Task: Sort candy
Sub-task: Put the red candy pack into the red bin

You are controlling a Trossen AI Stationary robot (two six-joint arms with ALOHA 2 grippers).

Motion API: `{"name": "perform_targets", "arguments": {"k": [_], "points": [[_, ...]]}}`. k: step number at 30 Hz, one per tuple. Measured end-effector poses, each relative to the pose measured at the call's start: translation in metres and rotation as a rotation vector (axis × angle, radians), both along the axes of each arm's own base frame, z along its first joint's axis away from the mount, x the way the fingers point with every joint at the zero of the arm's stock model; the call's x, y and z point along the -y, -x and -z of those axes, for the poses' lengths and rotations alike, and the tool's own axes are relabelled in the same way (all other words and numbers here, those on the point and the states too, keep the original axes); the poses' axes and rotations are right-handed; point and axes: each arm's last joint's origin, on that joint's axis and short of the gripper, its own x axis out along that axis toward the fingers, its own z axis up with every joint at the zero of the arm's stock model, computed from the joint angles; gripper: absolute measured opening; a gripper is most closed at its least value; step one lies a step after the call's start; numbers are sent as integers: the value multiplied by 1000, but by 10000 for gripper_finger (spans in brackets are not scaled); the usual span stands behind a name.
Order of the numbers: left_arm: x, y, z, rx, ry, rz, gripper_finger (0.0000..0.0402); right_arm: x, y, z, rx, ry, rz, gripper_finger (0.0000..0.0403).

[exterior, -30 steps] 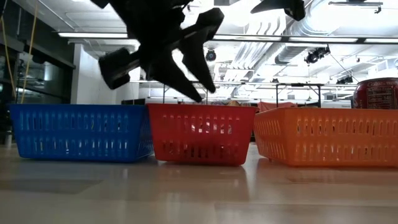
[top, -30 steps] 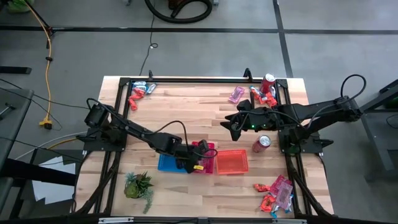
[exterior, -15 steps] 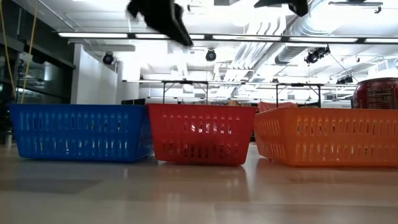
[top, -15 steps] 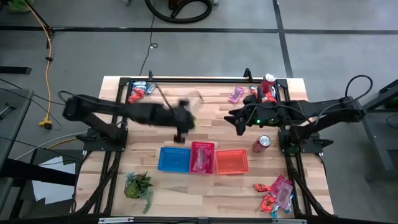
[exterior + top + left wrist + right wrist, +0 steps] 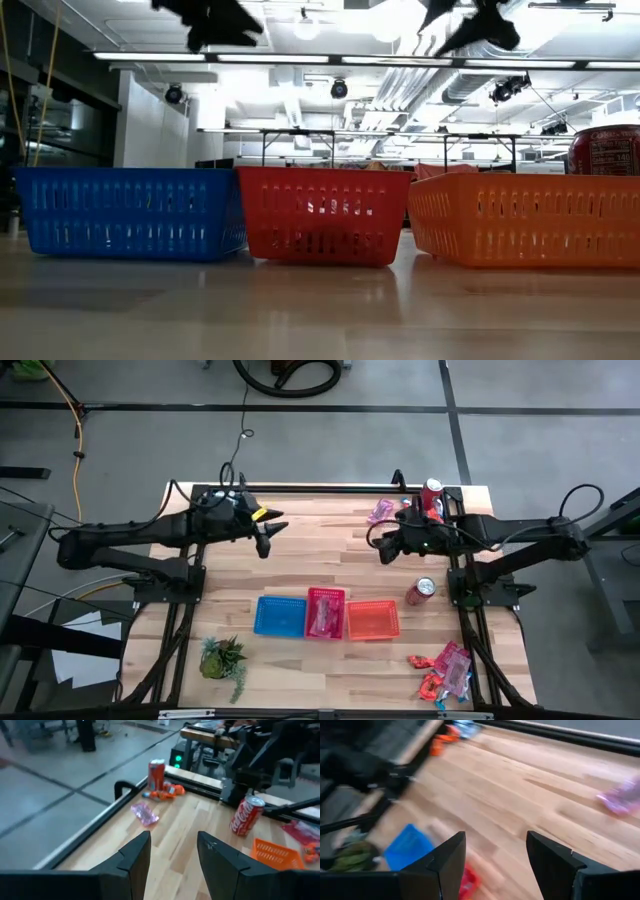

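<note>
Candy lies in loose piles on the table: at the far-left corner (image 5: 222, 508), by the far-right corner (image 5: 415, 512), and at the near-right corner (image 5: 445, 668). A single pink packet (image 5: 380, 512) (image 5: 145, 813) rests flat near the far edge. More candy lies in the red basket (image 5: 324, 614). My left gripper (image 5: 265, 535) (image 5: 172, 855) hovers open and empty over the far-left part of the table. My right gripper (image 5: 382, 550) (image 5: 495, 860) hovers open and empty over the far-right part, short of the pink packet.
A blue basket (image 5: 279, 616), the red one and an orange basket (image 5: 372, 620) stand in a row toward the near edge. One red can stands by the orange basket; another stands at the far-right corner (image 5: 432, 491). A green plant (image 5: 222, 657) sits near-left. A black frame rims the table.
My left gripper has risen from just above the red basket and swung toward the table's far-left corner. My right gripper has shifted a little toward the far edge.
</note>
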Motion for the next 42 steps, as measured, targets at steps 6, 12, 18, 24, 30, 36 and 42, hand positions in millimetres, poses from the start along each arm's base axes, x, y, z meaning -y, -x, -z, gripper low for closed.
{"name": "perform_targets", "arguments": {"k": [6,12,18,24,30,36,42], "points": [[0,8,17,53,135,-108,150,37,3,29,-79,-30,263,204],[-5,7,14,35,-16,-162,150,101,-9,60,-114,-72,379,204],[-20,10,7,2,-203,-335,150,166,-28,91,-256,-84,479,204],[-37,16,9,-21,-192,-338,149,208,-36,140,-362,-225,581,204],[-47,20,12,-44,-165,-312,149,220,-41,180,-422,-325,667,204],[-56,24,12,-63,-185,-355,149,224,-46,198,-427,-339,722,204],[-60,26,12,-74,-197,-365,149,224,-46,209,-472,-335,727,155]]}}
